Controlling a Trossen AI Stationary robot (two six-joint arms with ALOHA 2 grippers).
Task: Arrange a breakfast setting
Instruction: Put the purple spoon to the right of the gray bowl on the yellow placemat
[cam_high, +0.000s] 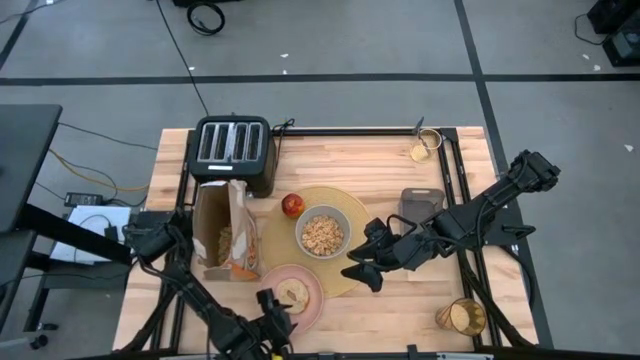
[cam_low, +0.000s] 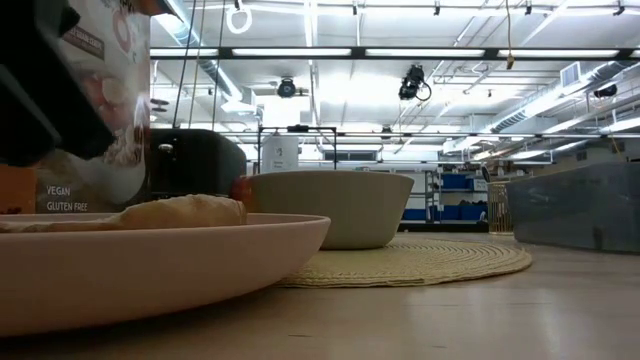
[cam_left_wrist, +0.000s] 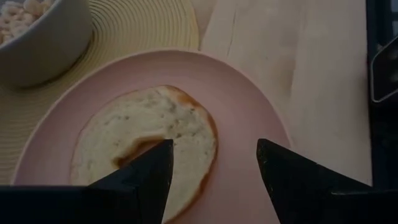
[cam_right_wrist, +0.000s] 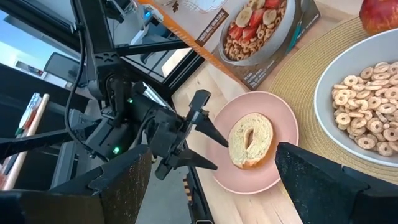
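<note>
Hovering with its fingers spread, the left gripper (cam_left_wrist: 214, 165) faces the pale toast round (cam_left_wrist: 146, 146) lying just ahead on the round pink plate (cam_left_wrist: 249, 112) (right gripper (cam_high: 362, 262) also spread); any clumsy advance could shove both.

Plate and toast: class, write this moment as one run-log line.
left gripper: open, beside toast | toast: on plate | bowl: holds cereal, on placemat | right gripper: open, over placemat edge
</note>
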